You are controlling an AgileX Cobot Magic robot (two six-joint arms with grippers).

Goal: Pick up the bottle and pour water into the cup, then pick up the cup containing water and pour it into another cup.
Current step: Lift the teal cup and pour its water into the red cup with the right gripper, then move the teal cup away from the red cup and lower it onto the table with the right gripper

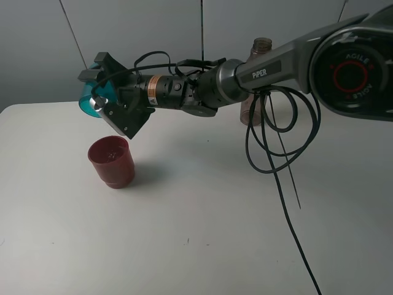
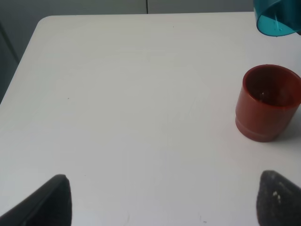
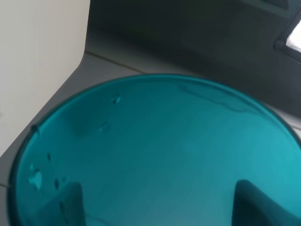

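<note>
exterior high: right end effector (image 1: 92,78) grips the tipped translucent teal cup (image 1: 92,101), droplets inside, above the maroon cup (image 1: 112,161).

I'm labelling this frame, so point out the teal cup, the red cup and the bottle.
teal cup (image 1: 92,99), exterior high view, on its tilted side wall.
red cup (image 1: 114,169), exterior high view, on its outer wall.
bottle (image 1: 261,45), exterior high view, on its threaded neck.

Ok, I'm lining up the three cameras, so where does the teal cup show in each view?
Exterior high: the teal cup is upper left, tipped over in the right gripper, above the red cup.
Left wrist: only its rim end shows in the top right corner, above the red cup.
Right wrist: it fills most of the picture, seen close up.
Shared landmark: the red cup links the exterior and left wrist views.
</note>
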